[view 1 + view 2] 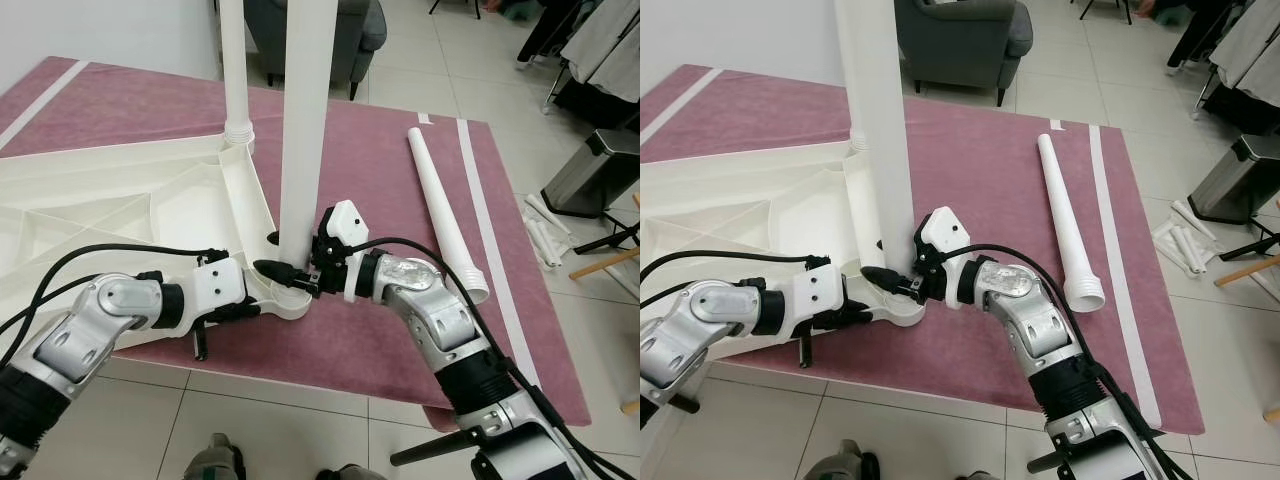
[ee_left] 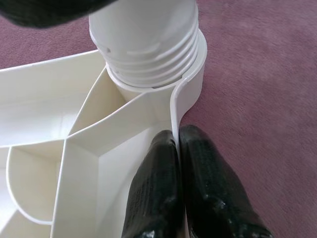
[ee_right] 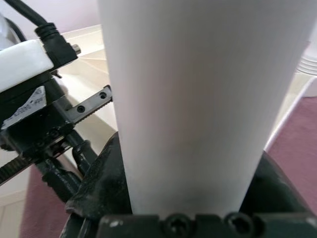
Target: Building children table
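On the purple rug (image 1: 380, 150) lies the white tabletop (image 1: 120, 200), underside up, with its ribs exposed. At its near corner we see a white leg (image 1: 305, 130) standing upright in the corner socket (image 2: 190, 84), threads visible at the joint. Our right gripper (image 1: 300, 272) sits at the base of this leg, fingers clamped around it from both sides. Our left gripper (image 2: 181, 148) is at the same corner, fingers pressed together on the tabletop's edge wall just beside the socket. A second leg (image 1: 235, 70) stands upright in the far corner. A third leg (image 1: 445, 205) lies flat on the rug, well apart to the right. Beyond the rug stands a grey armchair (image 1: 960, 40).
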